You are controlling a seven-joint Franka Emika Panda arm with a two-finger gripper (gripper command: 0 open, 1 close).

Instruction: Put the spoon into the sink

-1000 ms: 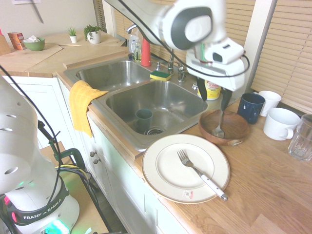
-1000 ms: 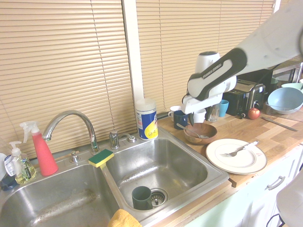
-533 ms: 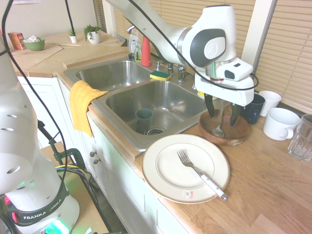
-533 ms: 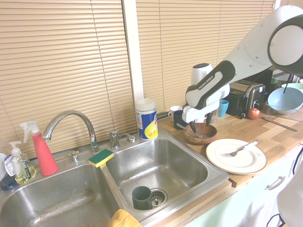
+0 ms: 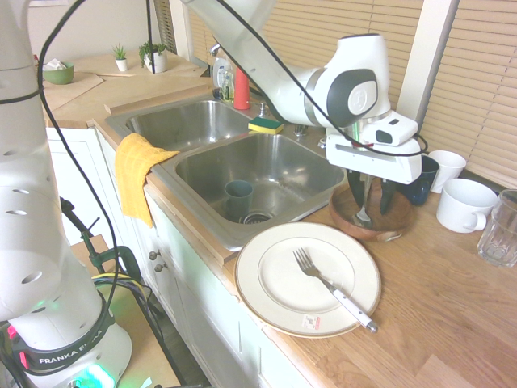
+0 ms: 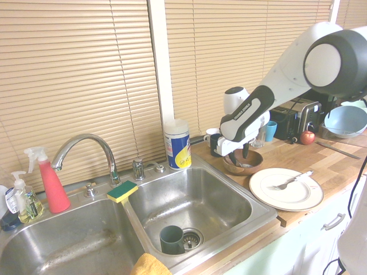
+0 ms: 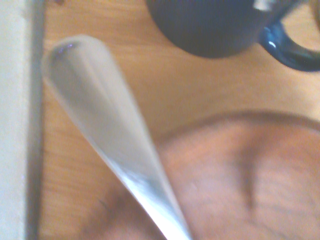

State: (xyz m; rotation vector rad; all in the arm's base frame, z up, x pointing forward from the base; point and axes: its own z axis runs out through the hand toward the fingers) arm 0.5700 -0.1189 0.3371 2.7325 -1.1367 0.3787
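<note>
blurred close view: spoon handle (image 7: 110, 125) crossing the rim of a wooden bowl (image 7: 240, 180); dark mug (image 7: 210, 25) near the bowl on the wooden surface (image 7: 165, 95).

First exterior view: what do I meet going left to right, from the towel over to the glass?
Yellow towel → teal cup in the sink basin → plate with the fork → wooden bowl → white mug with its handle showing → clear glass.

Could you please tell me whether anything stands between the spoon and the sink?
Only low edges: the side of the wooden bowl around the spoon's lower end, then the rim of the sink. The plate lies off to one side.
</note>
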